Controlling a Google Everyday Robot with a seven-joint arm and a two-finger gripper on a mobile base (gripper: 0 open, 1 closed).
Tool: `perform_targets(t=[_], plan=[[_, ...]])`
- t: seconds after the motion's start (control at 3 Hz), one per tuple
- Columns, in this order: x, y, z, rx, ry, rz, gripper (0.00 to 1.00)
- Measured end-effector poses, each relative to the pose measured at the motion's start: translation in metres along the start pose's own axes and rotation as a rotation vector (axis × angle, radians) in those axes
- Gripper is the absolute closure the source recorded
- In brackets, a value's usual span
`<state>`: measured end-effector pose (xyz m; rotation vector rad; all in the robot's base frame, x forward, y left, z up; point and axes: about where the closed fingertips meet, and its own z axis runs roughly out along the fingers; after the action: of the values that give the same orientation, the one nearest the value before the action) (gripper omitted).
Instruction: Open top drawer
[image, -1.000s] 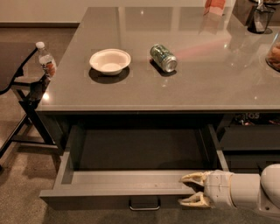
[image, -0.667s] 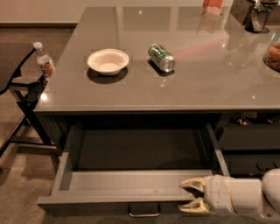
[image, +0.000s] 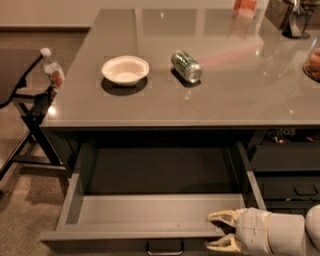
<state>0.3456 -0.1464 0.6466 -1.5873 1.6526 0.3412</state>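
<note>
The top drawer (image: 150, 210) is pulled far out from under the grey table (image: 210, 100), showing a plain grey inside with nothing in it. Its small metal pull handle (image: 164, 246) shows at the bottom edge of the view. My gripper (image: 219, 231) comes in from the lower right, at the right end of the drawer front. Its pale fingers (image: 220, 216) are spread apart, one over the drawer's inside and one in front of the front panel's top edge.
A white bowl (image: 125, 69) and a green can (image: 186, 66) lying on its side are on the table top. A water bottle (image: 52, 69) stands on a folding chair (image: 20, 95) at the left. Narrower dark drawers (image: 285, 157) are to the right.
The drawer front and my gripper have come a little nearer and lower in the view, so the drawer stands slightly further out. The fingers have spread wider.
</note>
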Motion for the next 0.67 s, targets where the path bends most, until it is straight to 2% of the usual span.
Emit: perform_targets(t=[0.67], plan=[[0.0000, -0.0001, 0.0000, 0.000, 0.000, 0.000, 0.35]])
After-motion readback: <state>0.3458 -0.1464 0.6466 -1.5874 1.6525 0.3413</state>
